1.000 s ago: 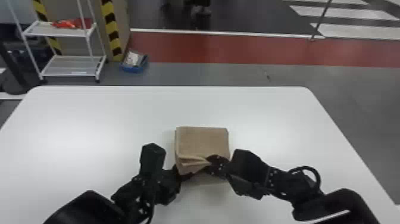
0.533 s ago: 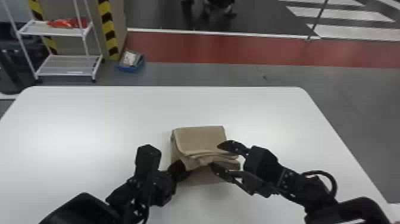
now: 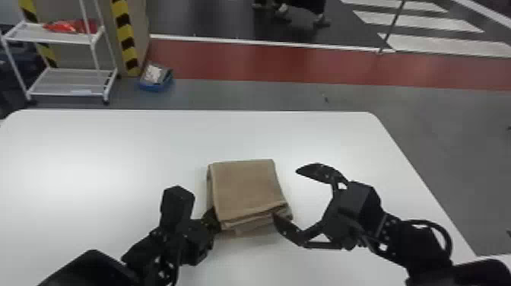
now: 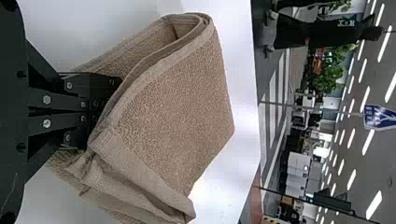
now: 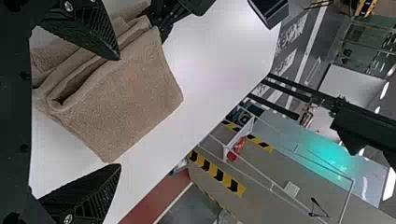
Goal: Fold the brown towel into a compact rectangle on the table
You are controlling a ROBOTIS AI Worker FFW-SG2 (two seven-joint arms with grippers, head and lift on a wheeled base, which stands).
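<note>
Our left end effector (image 3: 213, 222) was at the near left corner of the brown towel (image 3: 243, 186). Its fingers were brought closely together and had hold of the cloth there, with their tips hidden in the layers. Our right end effector (image 3: 285, 193) was wide open and had nothing in its hold. Its nearer finger (image 3: 289, 230) was just at the near right corner of the towel, and its farther finger (image 3: 317, 172) was above the table, to the right of the cloth.

The towel lay on the white table (image 3: 323, 133), folded in several layers to a nearly square shape. At the near side we could see the layers, a little uneven, and a lower one came out under the upper ones.

Behind the table, on the left, there stood a white rack (image 3: 68, 81) with a red item (image 3: 66, 26) on its upper shelf. A blue box (image 3: 154, 86) was on the floor near this rack.
</note>
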